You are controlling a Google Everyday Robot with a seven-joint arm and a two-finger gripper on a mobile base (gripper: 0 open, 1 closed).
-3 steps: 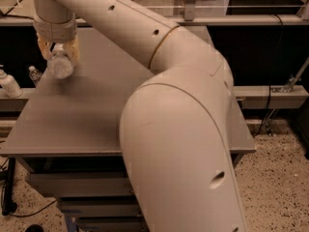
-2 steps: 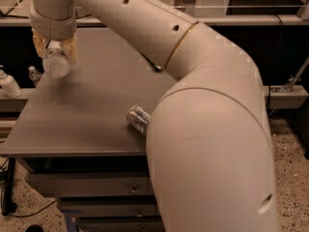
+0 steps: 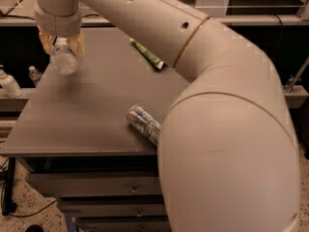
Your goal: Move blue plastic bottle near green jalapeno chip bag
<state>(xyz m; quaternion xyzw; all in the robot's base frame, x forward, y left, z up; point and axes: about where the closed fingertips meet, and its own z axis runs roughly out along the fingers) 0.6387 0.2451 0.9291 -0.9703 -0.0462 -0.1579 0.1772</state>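
My gripper point(image 3: 61, 50) hangs over the far left part of the grey table point(image 3: 82, 115) and is shut on the blue plastic bottle point(image 3: 63, 60), a clear bottle held end-on toward the camera, above the tabletop. The green jalapeno chip bag point(image 3: 147, 55) lies at the back middle of the table; only a narrow green strip of it shows beside my arm, which hides the rest. The bottle is well to the left of the bag.
A shiny silver-blue can point(image 3: 144, 124) lies on its side near the table's front edge, partly behind my arm. A white pump bottle point(image 3: 8, 83) and a small bottle point(image 3: 34, 74) stand off the table's left side. Drawers point(image 3: 96, 190) sit under the table.
My arm has swung right and back, uncovering the can and then part of the green bag. The gripper with the bottle has stayed over the far left of the table.
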